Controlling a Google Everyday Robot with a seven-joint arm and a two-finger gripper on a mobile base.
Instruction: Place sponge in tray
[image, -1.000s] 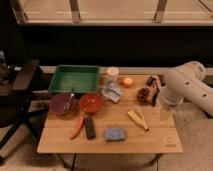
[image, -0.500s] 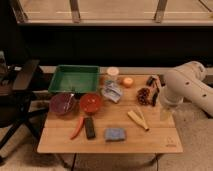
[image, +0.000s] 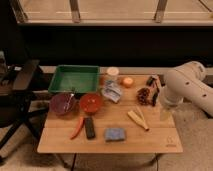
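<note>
Nothing has shifted. On the table (image: 150, 142), our tool (image: 165, 111) hangs well right of the tray (image: 75, 79); we cannot tell its state. The sponge (image: 115, 134) lies near-right of the tray, so we should descend squarely over it.

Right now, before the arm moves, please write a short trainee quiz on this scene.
1. The blue rectangular sponge lies on the wooden table, ___ the green plastic tray.
2. Where is the robot's hand? A over the tray; B by the table's right end, as pictured; C on the sponge.
3. True or false: two round bowls stand in front of the tray.
Key: 1 outside; 2 B; 3 true.
</note>
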